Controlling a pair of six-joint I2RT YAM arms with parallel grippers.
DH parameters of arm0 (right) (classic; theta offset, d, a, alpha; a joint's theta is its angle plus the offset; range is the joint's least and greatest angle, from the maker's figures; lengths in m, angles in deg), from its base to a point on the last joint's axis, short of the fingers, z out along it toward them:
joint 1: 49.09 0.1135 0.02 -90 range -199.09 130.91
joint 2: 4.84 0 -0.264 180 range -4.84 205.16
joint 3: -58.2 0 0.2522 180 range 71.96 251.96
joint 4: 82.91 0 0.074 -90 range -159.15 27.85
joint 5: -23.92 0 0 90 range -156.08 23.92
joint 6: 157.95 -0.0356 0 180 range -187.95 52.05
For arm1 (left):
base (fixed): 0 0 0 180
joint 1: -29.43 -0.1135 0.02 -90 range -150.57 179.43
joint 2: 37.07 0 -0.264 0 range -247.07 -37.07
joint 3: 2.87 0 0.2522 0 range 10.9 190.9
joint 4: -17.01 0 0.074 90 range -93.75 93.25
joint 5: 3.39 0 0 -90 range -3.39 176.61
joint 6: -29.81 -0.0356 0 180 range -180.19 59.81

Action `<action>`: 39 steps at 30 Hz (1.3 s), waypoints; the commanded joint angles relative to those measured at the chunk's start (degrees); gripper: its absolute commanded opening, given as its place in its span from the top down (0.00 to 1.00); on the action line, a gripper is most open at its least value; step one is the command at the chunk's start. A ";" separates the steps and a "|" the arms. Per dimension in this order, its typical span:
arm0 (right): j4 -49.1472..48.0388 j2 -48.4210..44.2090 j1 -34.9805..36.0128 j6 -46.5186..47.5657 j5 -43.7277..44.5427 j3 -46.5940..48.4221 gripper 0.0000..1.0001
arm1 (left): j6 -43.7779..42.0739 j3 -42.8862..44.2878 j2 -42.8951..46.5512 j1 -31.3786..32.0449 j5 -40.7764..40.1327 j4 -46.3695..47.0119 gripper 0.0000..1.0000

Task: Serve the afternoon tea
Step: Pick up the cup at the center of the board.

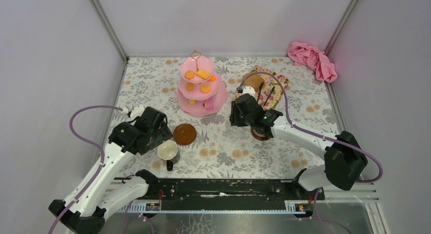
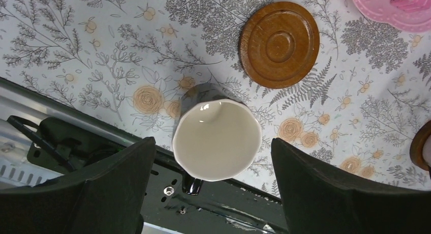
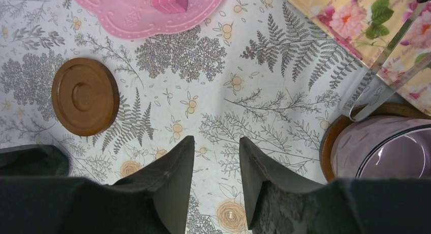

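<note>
The pink three-tier cake stand (image 1: 202, 89) stands at the back centre with orange and yellow biscuits (image 1: 204, 74) on its tiers. The white mug (image 1: 167, 151) stands upright near the table's front edge. My left gripper (image 2: 213, 142) is open above it, with one finger on each side of the rim, not touching. An empty brown saucer (image 1: 184, 134) lies just beyond the mug. The purple mug (image 3: 391, 147) stands on the second saucer (image 3: 329, 142), right of my right gripper (image 3: 216, 142). That gripper is narrowly open, empty and low over the tablecloth.
A floral mat (image 1: 267, 89) at the back right holds the slim tongs (image 3: 386, 66). The pink cloth (image 1: 312, 58) lies crumpled in the far right corner. The black mounting rail (image 1: 223, 188) runs along the near edge. Walls close off three sides.
</note>
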 commanded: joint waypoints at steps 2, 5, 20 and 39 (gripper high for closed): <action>-2.51 -1.19 1.55 0.80 -0.47 0.29 0.55 | 0.08 1.32 1.42 0.54 -1.71 -3.84 0.09; -2.37 -1.33 2.00 0.70 -0.29 0.30 0.55 | 0.40 -0.15 2.02 0.50 -0.78 -3.70 0.10; -2.53 -1.58 2.57 0.61 -0.06 -0.23 0.55 | 4.35 -10.51 4.09 0.48 4.16 1.95 0.19; -2.75 -2.23 2.66 1.28 -0.28 -0.25 0.55 | 6.62 -15.09 3.75 0.50 5.13 5.91 0.34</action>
